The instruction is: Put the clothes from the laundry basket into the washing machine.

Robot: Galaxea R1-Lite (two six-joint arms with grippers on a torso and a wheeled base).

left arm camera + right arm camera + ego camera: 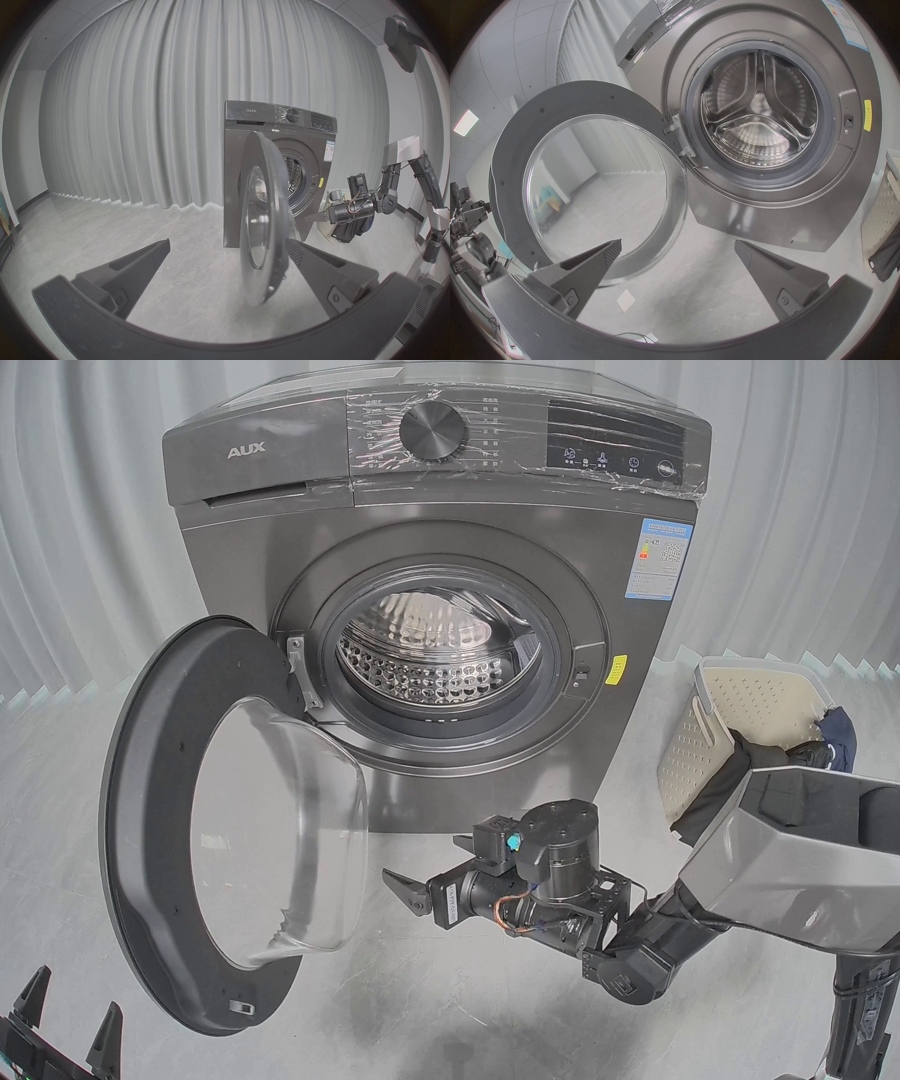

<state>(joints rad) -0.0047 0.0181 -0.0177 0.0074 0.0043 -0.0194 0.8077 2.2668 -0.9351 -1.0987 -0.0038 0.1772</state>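
A grey washing machine (441, 538) stands ahead with its round door (169, 810) swung open to the left. Its steel drum (436, 646) holds nothing. At the right a cream laundry basket (750, 702) holds dark clothes (722, 782), one draped over its rim, and a blue piece (839, 730). My right gripper (431, 871) hangs open and bare low in front of the machine, pointing left, apart from the basket. In the right wrist view its fingers (590, 267) face the drum (759, 108) and door (590, 178). My left gripper (66, 1016) is open at the lower left corner.
Pale curtains hang behind the machine and the floor is light grey. From the left wrist view the door (262, 220) stands edge-on close ahead, with the right gripper (311, 216) and the basket (335, 197) beyond it. Open floor lies left of the machine.
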